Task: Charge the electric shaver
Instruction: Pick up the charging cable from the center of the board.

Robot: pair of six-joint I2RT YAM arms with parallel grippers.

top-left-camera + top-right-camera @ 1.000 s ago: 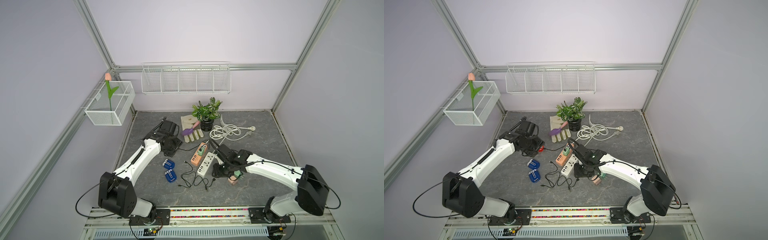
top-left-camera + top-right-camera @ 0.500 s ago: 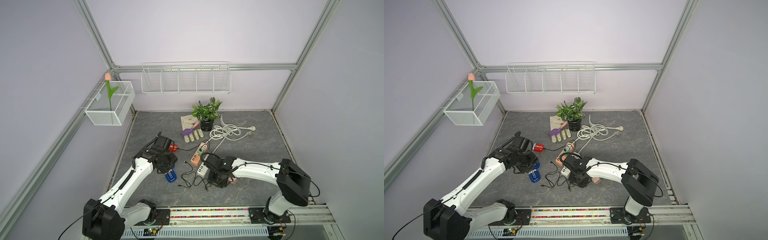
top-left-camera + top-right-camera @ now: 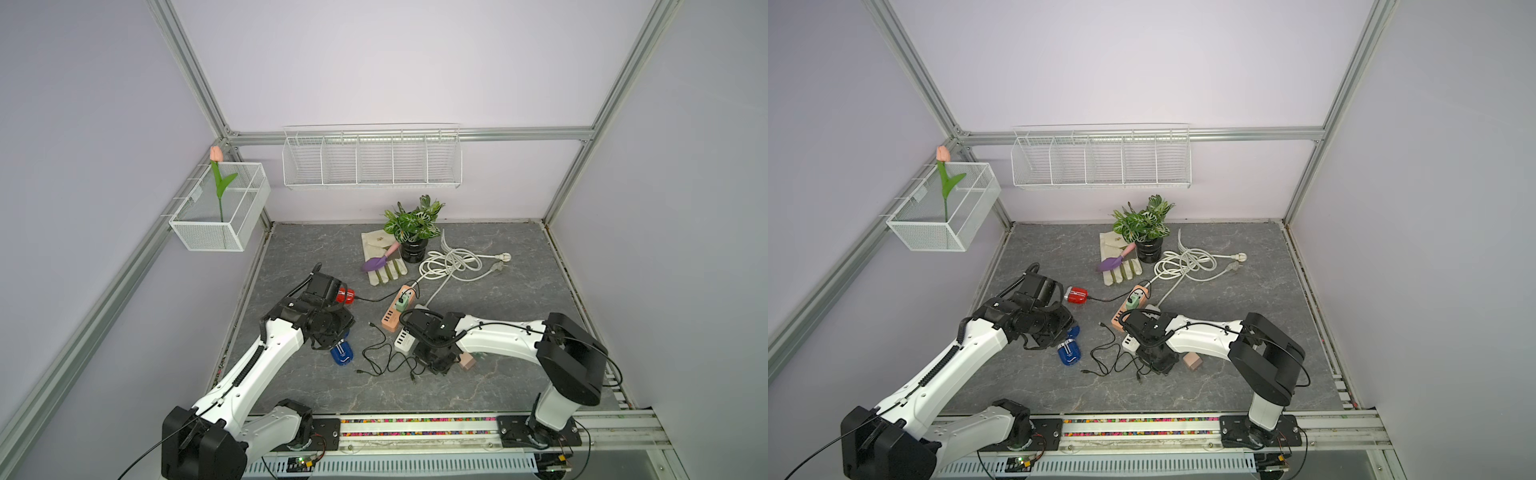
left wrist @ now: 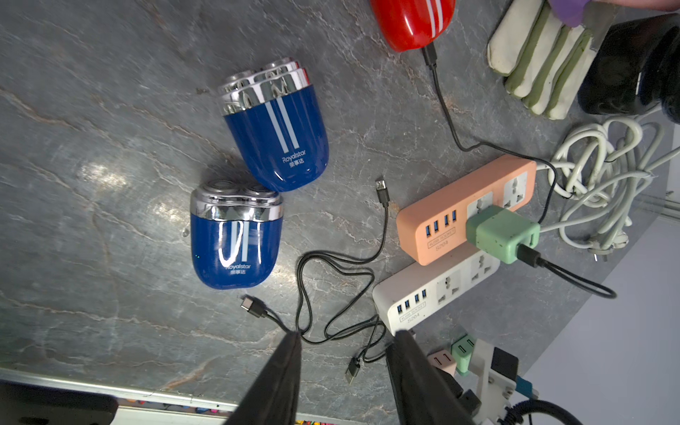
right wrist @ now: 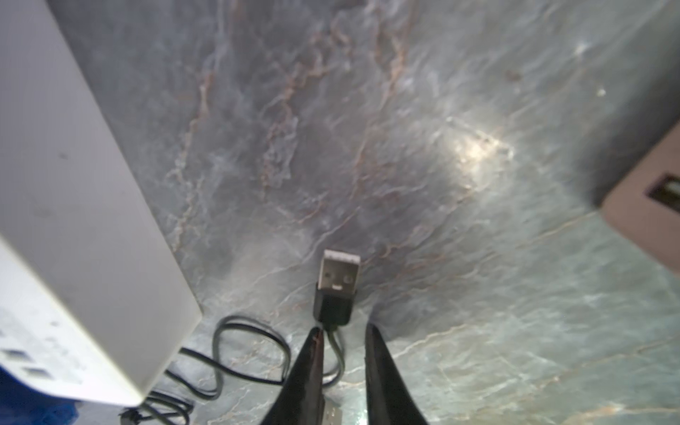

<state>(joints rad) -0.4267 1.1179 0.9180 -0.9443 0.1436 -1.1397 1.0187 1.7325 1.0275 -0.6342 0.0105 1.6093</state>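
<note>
Blue shavers (image 4: 276, 128): two, ahead of left fingers (image 4: 276, 379), which are spread and empty. Red shaver (image 4: 412, 22): one. Power strips (image 4: 441, 217): two. Right fingers (image 5: 305, 375) narrowly apart, straddling one black cable (image 5: 333, 307).

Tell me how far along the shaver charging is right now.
Done: the red shaver looks cabled to the green adapter on the orange strip. In hand: the right hand straddles a loose cable behind its USB plug, not clamped. To do: both blue shavers lie unplugged; left hand open, empty.
</note>
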